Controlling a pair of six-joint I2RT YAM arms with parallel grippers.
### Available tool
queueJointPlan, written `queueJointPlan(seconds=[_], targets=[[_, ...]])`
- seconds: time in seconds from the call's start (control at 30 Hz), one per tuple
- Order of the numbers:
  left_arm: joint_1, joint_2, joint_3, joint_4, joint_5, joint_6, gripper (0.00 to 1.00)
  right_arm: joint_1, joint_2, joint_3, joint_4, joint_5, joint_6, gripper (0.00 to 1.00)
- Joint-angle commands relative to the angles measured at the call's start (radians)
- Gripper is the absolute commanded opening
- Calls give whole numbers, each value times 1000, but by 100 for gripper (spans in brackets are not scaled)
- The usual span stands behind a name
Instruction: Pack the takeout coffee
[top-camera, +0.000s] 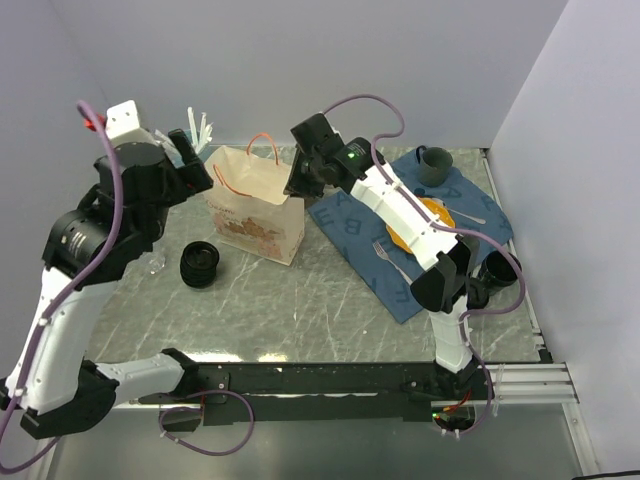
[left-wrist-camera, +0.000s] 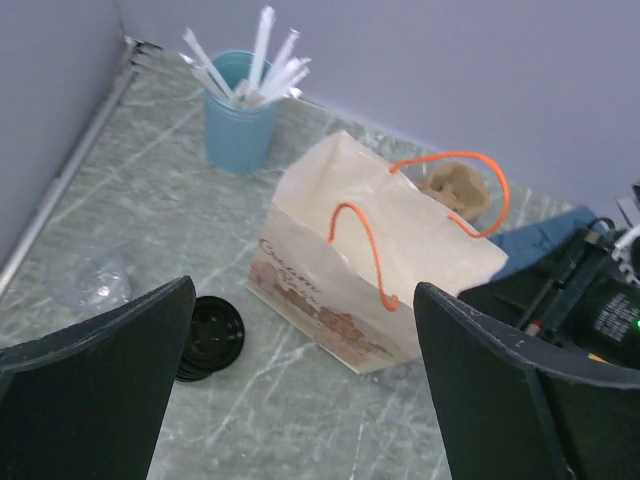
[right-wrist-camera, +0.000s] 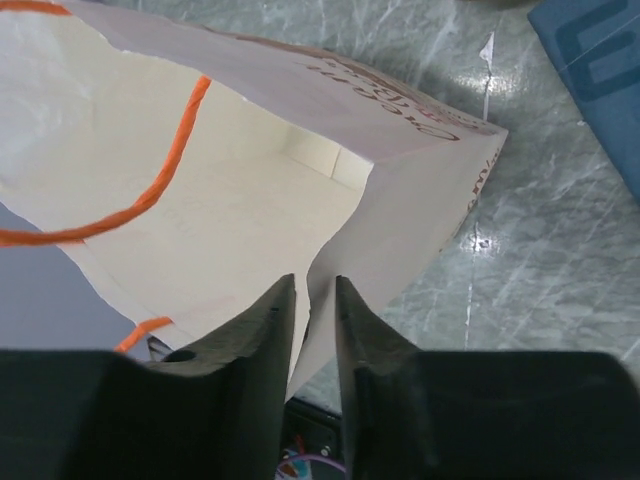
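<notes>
A stack of black cup lids stands on the grey marble table left of the paper bag (top-camera: 255, 205); the left wrist view shows it (left-wrist-camera: 212, 335) beside the left finger. The bag (left-wrist-camera: 370, 260) stands upright and open, with orange handles. My left gripper (top-camera: 190, 163) hangs open and empty above the table behind the lids, its gap (left-wrist-camera: 303, 290) facing the bag. My right gripper (top-camera: 298, 178) is at the bag's right rim, its fingers closed on the paper edge (right-wrist-camera: 316, 285). The bag's inside (right-wrist-camera: 230, 210) looks empty.
A light-blue cup of white sticks (top-camera: 197, 135) stands at the back left. A clear plastic piece (top-camera: 152, 264) lies left of the lids. On the right, a blue cloth (top-camera: 400, 280) holds a teal mug (top-camera: 433, 165), an orange plate (top-camera: 440, 213) and a fork (top-camera: 385, 252).
</notes>
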Motion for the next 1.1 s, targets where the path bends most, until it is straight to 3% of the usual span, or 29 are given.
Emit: queueJointPlan(seconds=[0.0, 0.23, 0.37, 0.57, 0.83, 1.07], targets=[[-3, -7, -15, 2, -122, 54, 97, 9, -41, 48, -9, 20, -37, 20], [-3, -36, -101, 26, -131, 91, 96, 7, -84, 2, 27, -24, -25, 0], [-12, -10, -95, 25, -39, 77, 95, 13, -130, -38, -14, -82, -26, 0], [-12, -4, -90, 31, -54, 83, 95, 24, -334, -297, 29, -108, -20, 0], [-12, 57, -66, 9, 76, 59, 95, 33, -489, -420, -120, -102, -104, 0], [-12, 96, -49, 26, 131, 61, 94, 33, -673, -696, -68, -96, -82, 0]])
